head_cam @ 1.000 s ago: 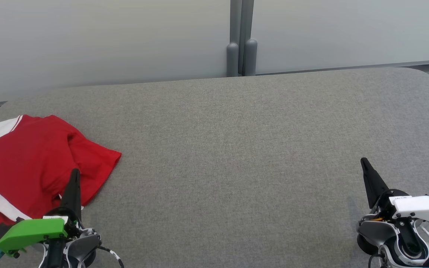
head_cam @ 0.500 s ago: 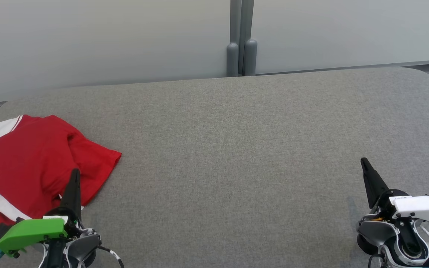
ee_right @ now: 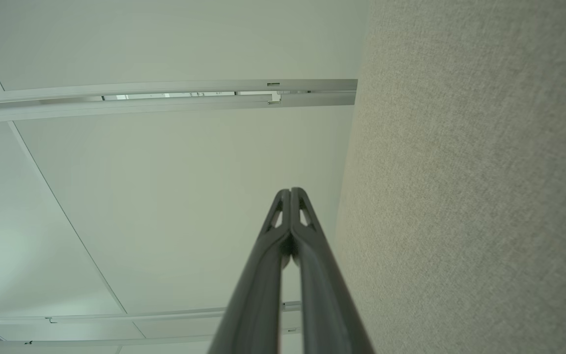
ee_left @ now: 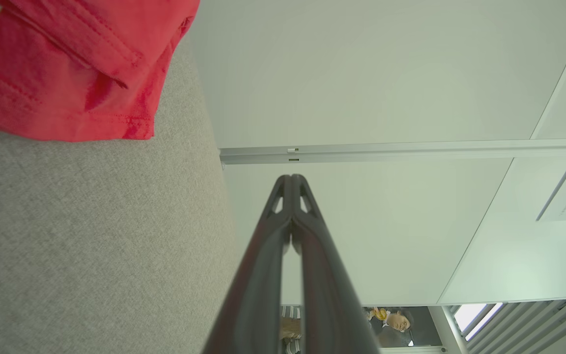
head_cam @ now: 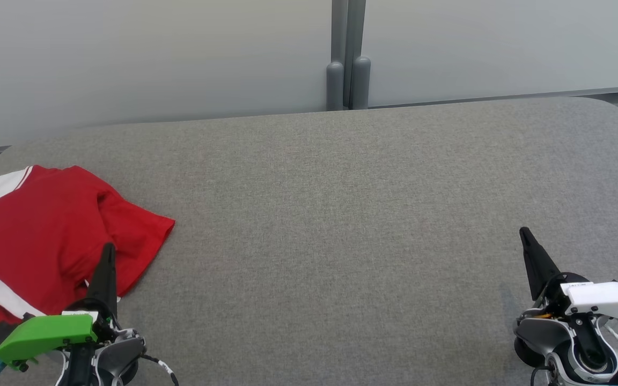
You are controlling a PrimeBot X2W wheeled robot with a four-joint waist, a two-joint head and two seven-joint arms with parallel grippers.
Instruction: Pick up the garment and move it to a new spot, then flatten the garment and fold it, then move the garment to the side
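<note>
The red shirt (head_cam: 46, 230) with white stripes lies crumpled at the left end of the grey table (head_cam: 341, 214), toward its near edge. Part of it runs out of the head view, so I cannot tell whether any hangs over the table's left edge.

Both claws are pressed fully closed and hold nothing. The left claw (head_cam: 108, 252) sits at the table's near-left corner, its tip over the shirt's near hem in the head view. How high it rides above the cloth I cannot tell. The right claw (head_cam: 524, 236) sits at the table's near-right end, well apart from the shirt.

The pickup looks not yet begun, so the job now is a clean first grasp:

1. Spread the left claw wide before it comes down.
2. Aim at a raised fold, such as the ridge running through the shirt toward the table's middle, rather than flat cloth.
3. Pinch the shirt alone, since the table's cover is fabric too and could snag.
4. Lift until the hem clears the table before carrying it toward the table's bare middle.

Bringing the right claw across for a 2nd hold would likely keep the shirt from bunching.
</note>
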